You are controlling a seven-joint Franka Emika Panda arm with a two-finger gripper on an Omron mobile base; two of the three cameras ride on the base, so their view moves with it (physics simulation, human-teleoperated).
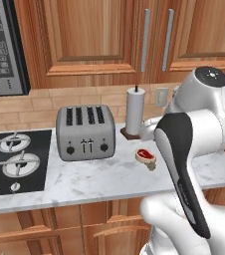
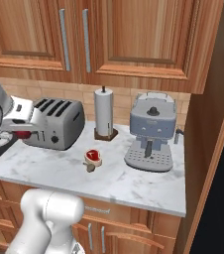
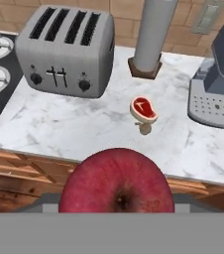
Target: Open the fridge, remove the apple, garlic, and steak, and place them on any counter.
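Red and glossy, the apple (image 3: 117,181) sits closest to the hand camera, gripped between the robot's fingers and held out over the front edge of the bench (image 3: 74,129), not yet above the marble itself. Beyond it on the marble, taking the steel toaster (image 3: 67,49) as the landmark, the coffee machine (image 2: 151,131) stands far off on the side away from the stove, the paper-towel roll (image 2: 104,113) stands between the two near the back wall, the steak (image 3: 143,108) lies in the open in front of that roll, and the small tan garlic (image 3: 144,128) rests just beside the steak on its near side. With those two already down, the apple appears to be the last item to place.

A clean finish likely means carrying the fruit further in over the marble, choosing the bare stretch in front of the toaster or well clear of the steak and garlic, lowering until it nearly touches, and only then spreading the fingers, since a round apple released high or near the edge could roll off.

From the left base view the white arm (image 1: 194,129) rises at the lower right, its forearm folded back down toward the base; in the right base view the wrist reaches in from the left edge at about the toaster's height.
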